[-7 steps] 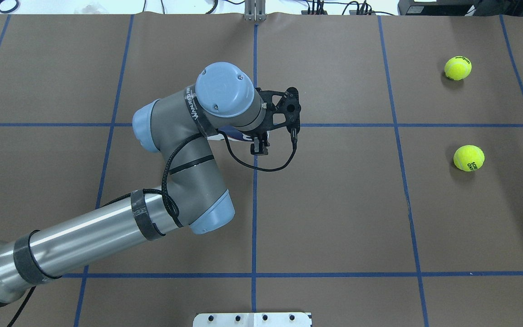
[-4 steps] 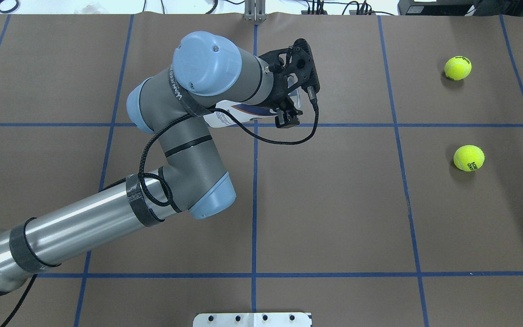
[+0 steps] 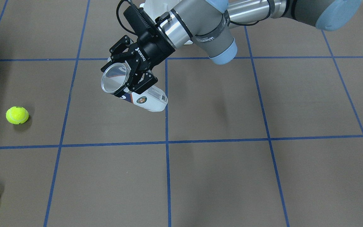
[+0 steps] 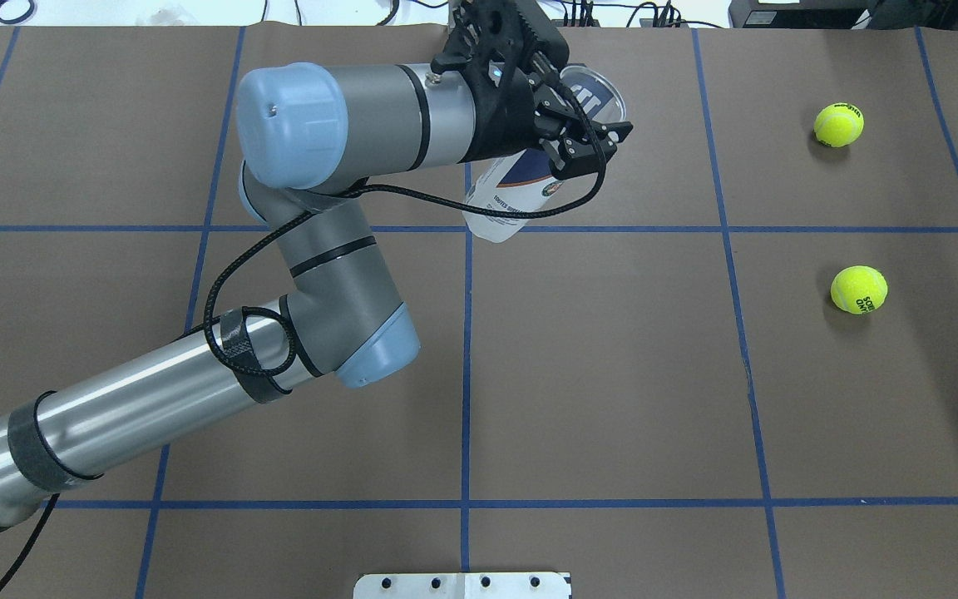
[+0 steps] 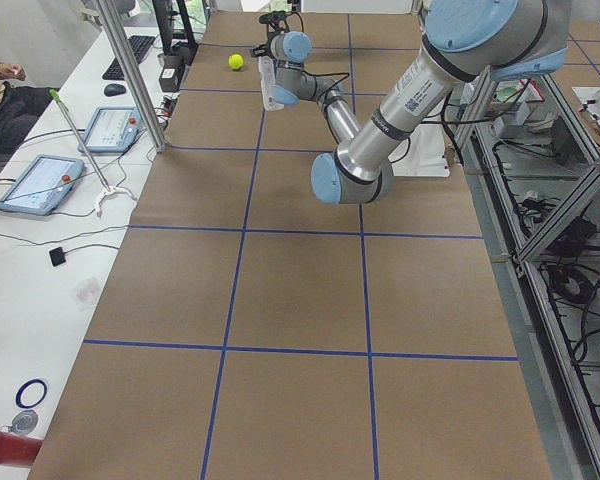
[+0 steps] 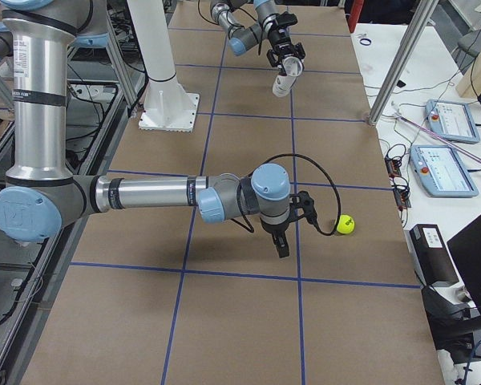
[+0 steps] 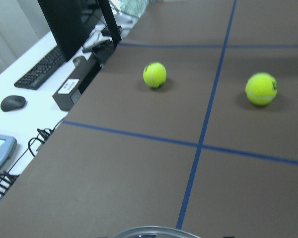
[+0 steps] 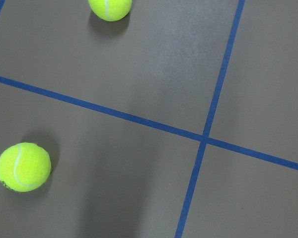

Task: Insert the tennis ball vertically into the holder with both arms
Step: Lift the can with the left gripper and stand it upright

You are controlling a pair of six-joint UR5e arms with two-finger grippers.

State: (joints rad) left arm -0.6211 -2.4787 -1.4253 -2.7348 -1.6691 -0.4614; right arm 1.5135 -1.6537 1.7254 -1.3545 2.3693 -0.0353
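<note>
My left gripper (image 4: 569, 126) is shut on the holder (image 4: 509, 200), a clear tube with a white and navy label. It holds the tube off the table, tilted, by the open end. In the front view the gripper (image 3: 127, 73) clasps the tube (image 3: 148, 98) just behind its open mouth. The tube's rim (image 7: 149, 231) shows at the bottom of the left wrist view. Two tennis balls (image 4: 838, 125) (image 4: 859, 289) lie on the table at the right. My right gripper (image 6: 280, 239) shows only in the exterior right view, near a ball (image 6: 345, 224); it is open.
The brown table (image 4: 612, 374) carries blue tape lines. A white pedestal base (image 4: 462, 585) sits at the near edge. The right wrist view looks down on both balls (image 8: 24, 166) (image 8: 110, 7). Monitors and a keyboard (image 7: 39, 74) stand beyond the table's edge.
My left arm has lifted the tube off the table, carried it toward the far edge and to the right, and turned its open end upward. The balls have not moved.
</note>
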